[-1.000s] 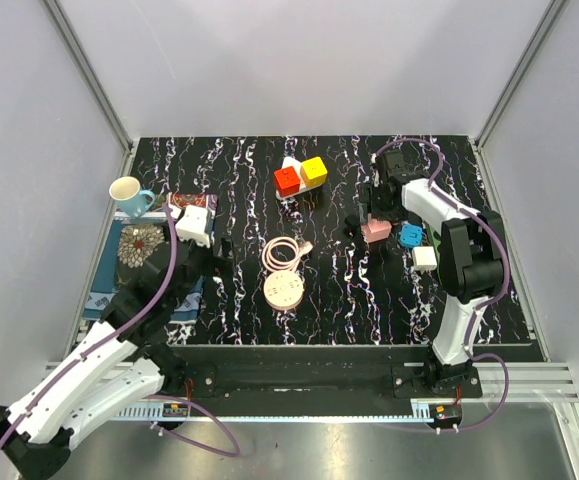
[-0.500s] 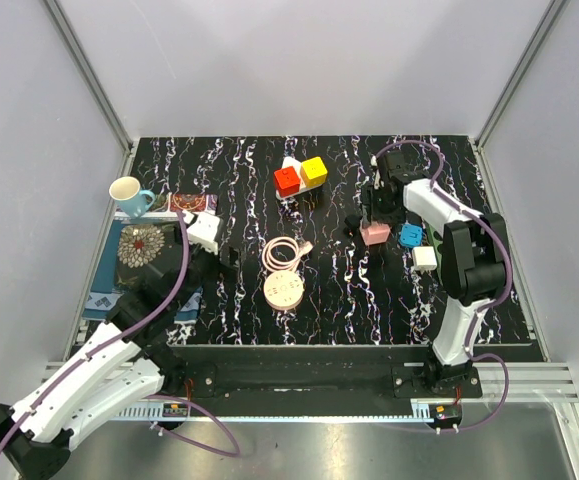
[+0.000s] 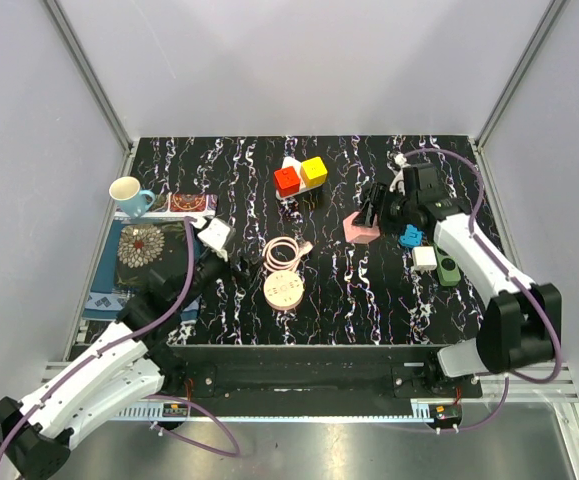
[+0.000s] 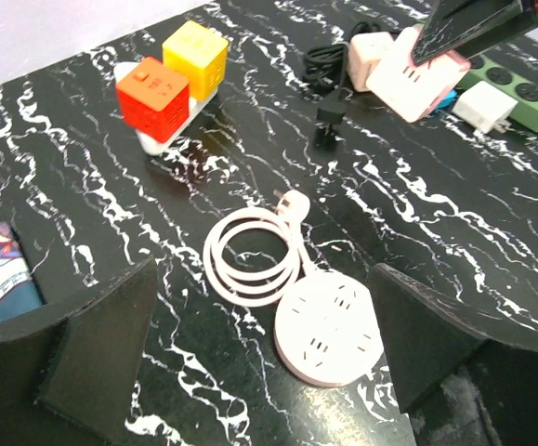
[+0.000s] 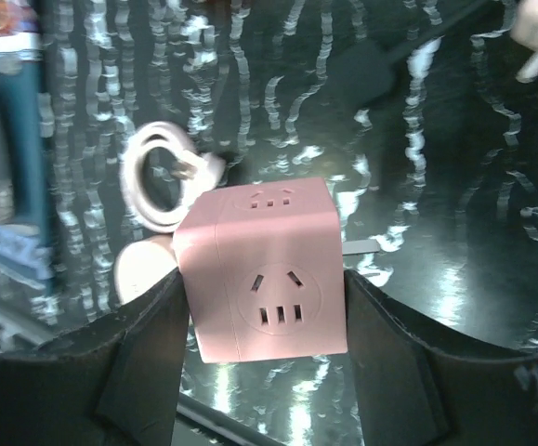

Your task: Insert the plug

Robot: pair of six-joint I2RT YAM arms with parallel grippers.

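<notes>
My right hand [image 5: 267,321] is clamped on the pink plastic cube socket [image 5: 261,265], tilted and apparently off the black marbled desk [image 5: 454,186]. My left hand [image 4: 261,348] hangs wide open over the round pale-pink power strip [image 4: 329,333], whose white plug [image 4: 294,203] lies at the end of its coiled cord. I'd grip that plug by its body, prongs clear, and present the cube's holed face square.

Bright, even overhead light. The glossy black tabletop [image 3: 369,290] throws white glare beside the pink socket cube [image 5: 264,269] in the right wrist view, which is motion-blurred; the top view is sharp.
</notes>
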